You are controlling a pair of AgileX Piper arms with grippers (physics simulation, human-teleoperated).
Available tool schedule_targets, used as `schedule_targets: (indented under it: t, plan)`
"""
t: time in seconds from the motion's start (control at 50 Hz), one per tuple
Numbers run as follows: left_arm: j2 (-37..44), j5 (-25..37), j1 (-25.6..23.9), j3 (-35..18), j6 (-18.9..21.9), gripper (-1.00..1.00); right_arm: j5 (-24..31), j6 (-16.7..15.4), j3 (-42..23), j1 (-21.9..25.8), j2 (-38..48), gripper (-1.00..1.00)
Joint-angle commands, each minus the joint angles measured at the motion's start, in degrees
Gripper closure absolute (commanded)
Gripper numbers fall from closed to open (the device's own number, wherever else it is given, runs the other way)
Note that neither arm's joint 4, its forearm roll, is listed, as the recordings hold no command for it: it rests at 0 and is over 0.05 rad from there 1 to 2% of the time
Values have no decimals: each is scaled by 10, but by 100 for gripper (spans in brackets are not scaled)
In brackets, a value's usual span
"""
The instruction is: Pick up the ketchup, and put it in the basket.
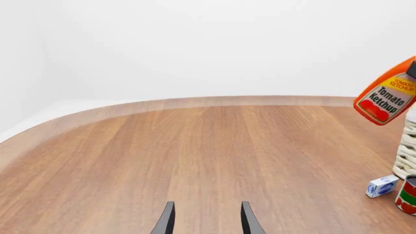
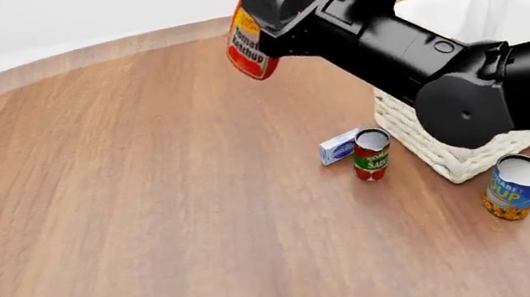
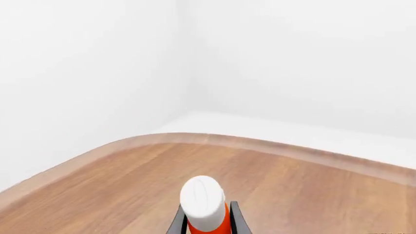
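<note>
Two arms here: our right gripper (image 2: 272, 2) has its jaws clenched on the ketchup (image 2: 249, 45), lifted off the surface near the far edge, beside the basket (image 2: 441, 154). Left gripper (image 1: 206, 219) jaws released, holding nothing.

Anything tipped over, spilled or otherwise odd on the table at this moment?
Nothing spilled or damaged. The ketchup hangs tilted in the right gripper, off the table and left of the basket. The small blue-and-white box lies on its side by the upright tomato can.
</note>
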Motion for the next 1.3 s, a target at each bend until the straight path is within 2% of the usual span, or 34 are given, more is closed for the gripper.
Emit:
schedule_targets:
  t: [0.02, 0.1, 0.12, 0.16, 0.74, 0.76, 1.3]
  plan:
    - [0, 0, 0, 0, 0, -100, -7, 12, 17, -38, -37, 100]
    - [0, 0, 0, 0, 0, -100, -7, 12, 17, -38, -37, 100]
    - [0, 0, 0, 0, 0, -100, -10, 15, 27, -61, -51, 100]
    - [0, 0, 0, 0, 0, -100, -11, 18, 32, -73, -57, 100]
    - [0, 0, 0, 0, 0, -100, 1, 14, 77, -191, -135, 100]
    - [0, 0, 0, 0, 0, -100, 3, 20, 86, -206, -150, 100]
    - [0, 0, 0, 0, 0, -100, 14, 24, 137, -295, -222, 100]
